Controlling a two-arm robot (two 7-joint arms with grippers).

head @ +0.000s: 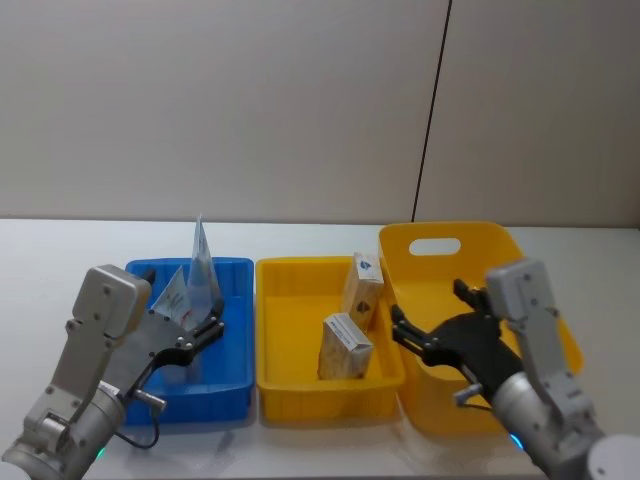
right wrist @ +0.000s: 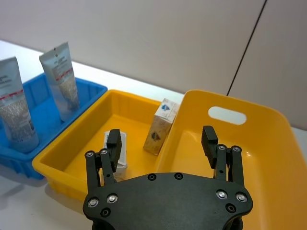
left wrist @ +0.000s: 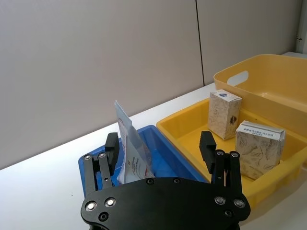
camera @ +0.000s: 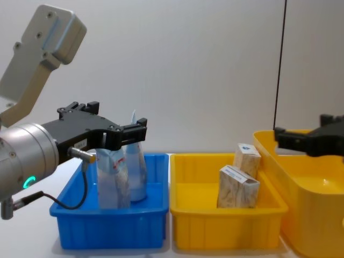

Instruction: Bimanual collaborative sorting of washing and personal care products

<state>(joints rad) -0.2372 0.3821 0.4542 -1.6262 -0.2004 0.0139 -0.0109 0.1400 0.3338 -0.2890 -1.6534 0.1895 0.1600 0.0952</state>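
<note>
- A glossy blue plastic tray [head: 235, 385] sat on a white table [head: 60, 260]. A shallow yellow plastic tray [head: 290, 400] lay at its 3 o'clock, and a tall yellow basket [head: 500, 232] with a handle hole stood farther along at 3 o'clock.
- Two soft flat packages with pale-blue tops stood upright in the blue tray. The shorter pouch [head: 172, 295] was just beside the taller pouch [head: 203, 262], at about its 8 o'clock.
- The left gripper [head: 200, 338] hung over the blue tray with its black fingers spread wide and nothing pinched. The taller pouch rose between them, seemingly nearer one finger, though contact could not be judged.
- Two small speckled beige boxes sat in the yellow tray. The leaning carton [head: 345, 345] was just beside the upright carton [head: 362, 285], at its 7 o'clock.
- The right gripper [head: 430, 315] hovered above the tall basket, its fingers spread apart and empty.
</note>
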